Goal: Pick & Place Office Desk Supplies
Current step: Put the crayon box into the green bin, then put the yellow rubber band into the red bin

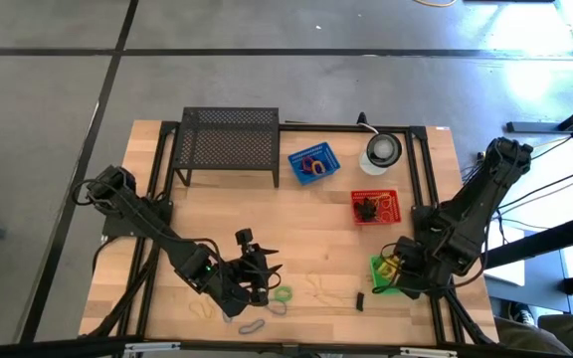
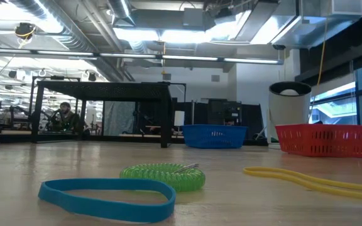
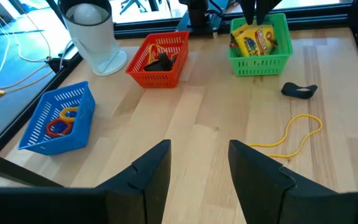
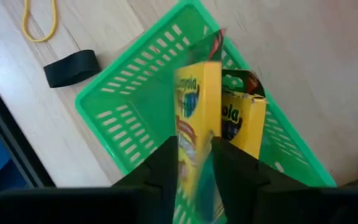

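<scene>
My right gripper (image 4: 191,155) hangs over the green basket (image 4: 135,81) at the table's right near corner, shut on a yellow crayon box (image 4: 194,106). A second crayon box (image 4: 244,121) stands in that basket. My left gripper (image 3: 197,168) is open above bare wood near the table's near edge, touching nothing. Around it lie loose rubber bands: a blue one (image 2: 105,194), a green coil (image 2: 165,176) and a yellow one (image 3: 291,134). A black band loop lies on the table beside the green basket. My right gripper pinches the crayon box between its two fingers, one on each broad face, at its upper end (image 4: 194,146). The fingers come from above, pointing down. The box stands nearly upright with its lower part inside the green basket; whether it rests on the basket floor is hidden.
A blue basket (image 1: 312,163) holds rubber bands, and a red basket (image 1: 376,207) holds black clips. The tall white cylinder with a dark rim (image 1: 382,150) and the black wire-mesh rack (image 1: 229,144) stand along the far edge. Bare wood lies between the baskets and my left gripper.
</scene>
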Action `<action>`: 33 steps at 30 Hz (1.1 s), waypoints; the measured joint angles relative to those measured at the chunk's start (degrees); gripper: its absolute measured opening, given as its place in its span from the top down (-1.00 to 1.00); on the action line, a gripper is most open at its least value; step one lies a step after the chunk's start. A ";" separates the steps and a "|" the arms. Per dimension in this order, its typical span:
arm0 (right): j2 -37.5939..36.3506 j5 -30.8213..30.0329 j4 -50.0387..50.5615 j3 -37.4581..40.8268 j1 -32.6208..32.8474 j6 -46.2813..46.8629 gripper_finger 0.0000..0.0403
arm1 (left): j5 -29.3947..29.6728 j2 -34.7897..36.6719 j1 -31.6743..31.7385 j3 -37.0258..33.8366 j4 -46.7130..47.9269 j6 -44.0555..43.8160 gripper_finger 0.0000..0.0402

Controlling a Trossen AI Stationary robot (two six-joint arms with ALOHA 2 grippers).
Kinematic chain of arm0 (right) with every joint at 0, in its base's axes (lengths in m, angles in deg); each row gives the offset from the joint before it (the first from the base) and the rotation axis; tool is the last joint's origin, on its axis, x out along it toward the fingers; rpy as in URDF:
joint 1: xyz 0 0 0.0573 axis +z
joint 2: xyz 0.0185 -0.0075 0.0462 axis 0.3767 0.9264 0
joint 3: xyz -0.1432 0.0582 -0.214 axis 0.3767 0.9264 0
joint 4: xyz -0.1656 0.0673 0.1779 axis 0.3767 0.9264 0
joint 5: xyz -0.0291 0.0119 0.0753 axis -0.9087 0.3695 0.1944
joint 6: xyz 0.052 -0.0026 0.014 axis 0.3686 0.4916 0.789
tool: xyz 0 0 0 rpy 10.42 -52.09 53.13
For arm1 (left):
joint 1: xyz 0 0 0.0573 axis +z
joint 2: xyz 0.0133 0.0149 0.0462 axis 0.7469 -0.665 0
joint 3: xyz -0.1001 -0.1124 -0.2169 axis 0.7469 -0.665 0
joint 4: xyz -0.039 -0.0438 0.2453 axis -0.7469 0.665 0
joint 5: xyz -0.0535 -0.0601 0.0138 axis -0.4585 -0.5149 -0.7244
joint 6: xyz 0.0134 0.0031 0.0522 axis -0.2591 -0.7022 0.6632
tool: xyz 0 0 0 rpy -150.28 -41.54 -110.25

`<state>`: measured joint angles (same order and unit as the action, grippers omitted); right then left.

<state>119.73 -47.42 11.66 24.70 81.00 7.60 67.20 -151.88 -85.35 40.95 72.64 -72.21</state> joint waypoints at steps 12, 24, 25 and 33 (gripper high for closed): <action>0.47 -0.13 -0.02 0.00 -0.98 -1.71 0.32 | -0.92 0.00 0.04 0.00 0.03 0.12 0.22; 0.47 -0.13 -2.04 0.00 -1.70 -3.05 0.24 | -41.48 -5.58 -0.74 0.00 14.96 -19.65 0.06; 0.47 -0.13 -2.19 0.00 -1.70 -3.04 0.24 | -45.13 -6.42 -1.44 0.00 16.51 -21.95 0.06; 0.47 -0.76 -2.43 0.00 -1.81 -3.06 0.24 | -52.53 -9.30 -7.30 0.00 19.43 -34.69 0.06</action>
<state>120.20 -48.18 9.23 24.70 79.18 4.54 14.67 -161.19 -92.65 40.95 92.06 -106.90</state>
